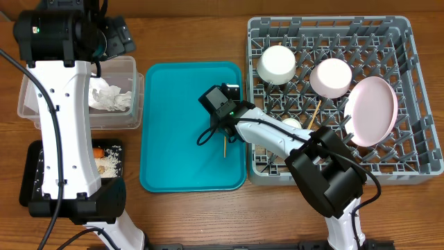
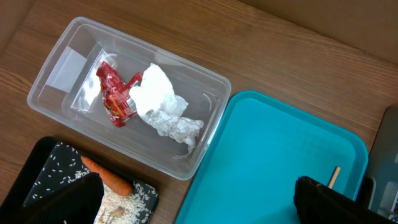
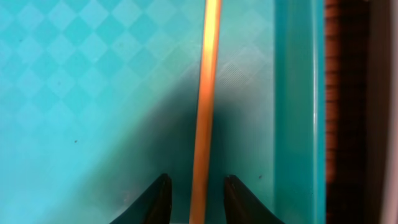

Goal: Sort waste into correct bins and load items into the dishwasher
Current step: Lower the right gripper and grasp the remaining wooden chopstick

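Note:
My right gripper (image 3: pixel 198 198) is open low over the teal tray (image 3: pixel 93 93), its two fingertips on either side of a wooden chopstick (image 3: pixel 207 93) that lies on the tray, with a gap on each side. In the overhead view it (image 1: pixel 225 132) is just above that chopstick (image 1: pixel 225 147). My left gripper (image 2: pixel 199 211) is open and empty above the clear tub (image 2: pixel 56 56), which holds the red wrapper (image 2: pixel 115 93) and the crumpled paper (image 2: pixel 163 107). The black tray (image 2: pixel 43 168) holds the carrot (image 2: pixel 107 175) and the scraps (image 2: pixel 127 202).
The grey dish rack (image 1: pixel 416 83) at the right holds a white bowl, a pale pink bowl, the pink plate (image 1: pixel 372 111) on edge, a small white cup (image 1: pixel 291 125) and a second chopstick (image 1: pixel 313 111). The teal tray (image 1: pixel 173 153) lies between tub and rack.

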Action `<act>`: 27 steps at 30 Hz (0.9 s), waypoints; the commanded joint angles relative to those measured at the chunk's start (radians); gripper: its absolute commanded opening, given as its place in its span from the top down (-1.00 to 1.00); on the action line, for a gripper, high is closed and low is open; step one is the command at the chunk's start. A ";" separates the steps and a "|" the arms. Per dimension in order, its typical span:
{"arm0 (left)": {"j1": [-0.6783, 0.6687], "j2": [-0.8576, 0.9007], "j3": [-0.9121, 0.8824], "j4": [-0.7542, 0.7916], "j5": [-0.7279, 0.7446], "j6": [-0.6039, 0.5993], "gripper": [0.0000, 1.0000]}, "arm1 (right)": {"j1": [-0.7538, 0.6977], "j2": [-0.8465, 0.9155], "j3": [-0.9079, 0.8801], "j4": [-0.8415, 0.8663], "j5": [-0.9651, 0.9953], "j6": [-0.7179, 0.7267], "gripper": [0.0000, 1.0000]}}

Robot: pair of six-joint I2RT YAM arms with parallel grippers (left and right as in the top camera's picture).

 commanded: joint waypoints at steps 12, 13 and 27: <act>-0.001 -0.029 0.008 0.004 0.004 -0.017 -0.99 | -0.001 0.001 -0.004 -0.005 0.032 0.000 0.54; -0.001 -0.029 0.008 0.004 0.004 -0.017 -1.00 | -0.001 0.001 -0.004 -0.005 0.032 0.000 0.54; -0.001 -0.029 0.008 0.004 0.004 -0.017 -1.00 | -0.001 0.001 -0.004 -0.005 0.033 0.000 0.79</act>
